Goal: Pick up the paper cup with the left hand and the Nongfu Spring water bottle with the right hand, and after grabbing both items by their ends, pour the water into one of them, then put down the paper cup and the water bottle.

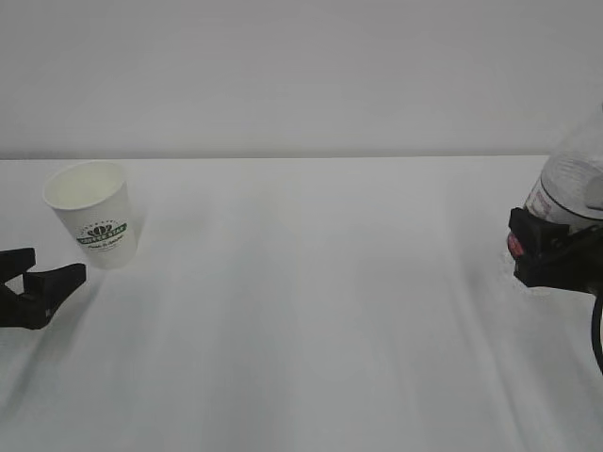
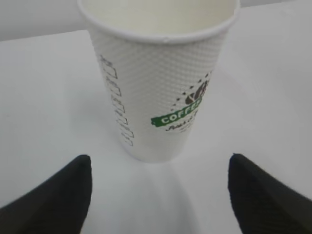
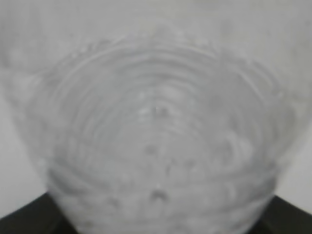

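The paper cup (image 1: 95, 224) stands upright on the white table at the far left, its green logo facing the exterior camera. In the left wrist view the paper cup (image 2: 156, 83) fills the upper middle, its cream inside looking empty. My left gripper (image 1: 45, 268) is open just in front of the cup's base, with the black fingertips (image 2: 73, 190) spread wider than the cup and not touching it. At the right edge the Nongfu Spring water bottle (image 1: 570, 184) leans with my right gripper (image 1: 545, 252) shut round it. The clear bottle (image 3: 156, 126) fills the right wrist view. No water can be made out.
The white table (image 1: 311, 320) runs across the whole view, with a plain pale wall behind it. Nothing else stands between the cup and the bottle.
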Controlling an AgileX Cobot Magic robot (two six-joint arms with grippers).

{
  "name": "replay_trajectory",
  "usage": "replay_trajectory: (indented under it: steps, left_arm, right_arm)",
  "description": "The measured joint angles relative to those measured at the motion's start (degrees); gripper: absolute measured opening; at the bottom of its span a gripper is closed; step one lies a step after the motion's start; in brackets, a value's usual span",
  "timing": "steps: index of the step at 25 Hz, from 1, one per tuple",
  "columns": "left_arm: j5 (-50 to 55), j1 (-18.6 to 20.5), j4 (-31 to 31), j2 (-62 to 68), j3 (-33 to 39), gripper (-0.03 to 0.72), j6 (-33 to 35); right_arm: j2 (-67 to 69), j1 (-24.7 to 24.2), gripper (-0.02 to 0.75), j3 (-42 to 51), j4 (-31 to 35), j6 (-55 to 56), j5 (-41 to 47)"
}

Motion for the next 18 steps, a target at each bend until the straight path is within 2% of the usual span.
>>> replay_trajectory:
  steps: [4,12,18]
  left_arm:
    - [0.0,0.0,0.1,0.0,-2.2,0.682,0.0]
    - [-0.2,-0.1,0.4,3.3,-4.1,0.69,-0.2]
    - [0.0,-3.9,-0.9,4.5,-6.4,0.69,-0.4]
  right_arm:
    - [0.0,0.0,0.467,0.0,-0.2,0.0,0.0]
    - [0.0,0.0,0.467,0.0,-0.3,0.0,0.0]
    - [0.0,0.0,0.467,0.0,-0.3,0.0,0.0]
